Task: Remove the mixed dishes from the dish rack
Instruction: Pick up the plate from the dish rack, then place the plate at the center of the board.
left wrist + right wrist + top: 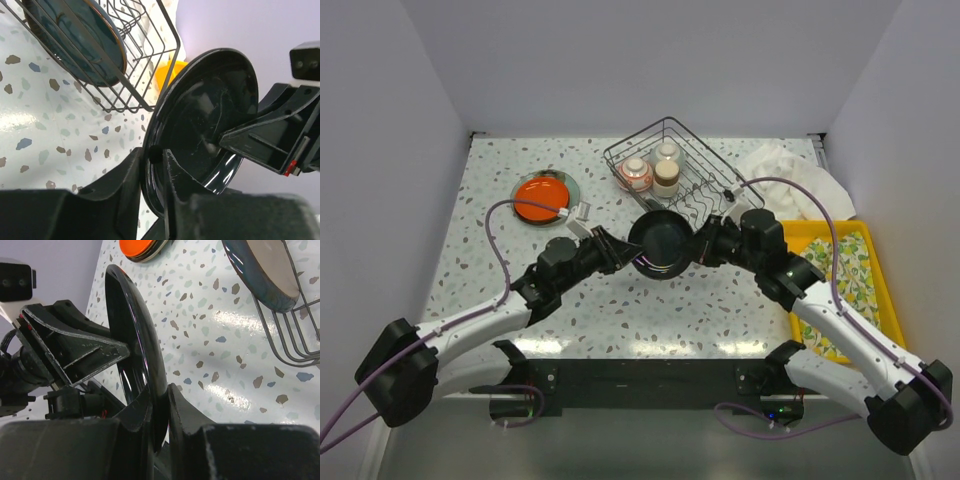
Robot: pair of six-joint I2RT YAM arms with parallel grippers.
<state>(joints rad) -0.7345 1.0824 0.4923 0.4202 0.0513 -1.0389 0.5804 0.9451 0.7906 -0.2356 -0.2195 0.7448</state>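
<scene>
A black plate point(660, 243) is held above the table in front of the dish rack point(670, 160). My left gripper point(620, 250) is shut on its left rim and my right gripper point(705, 245) is shut on its right rim. In the left wrist view the fingers point(172, 172) pinch the black plate point(210, 115), with the right gripper point(270, 140) across it. In the right wrist view my right gripper point(160, 400) clamps the plate point(130, 340). A teal plate point(85, 40) leans in the rack point(145, 60). Three small cups point(637, 173) point(666, 175) stand in the rack.
An orange-red plate point(542, 198) lies on another plate at the table's back left. A white cloth point(790, 180) lies right of the rack. A yellow tray point(880, 270) with a patterned item sits along the right edge. Walls close in on three sides.
</scene>
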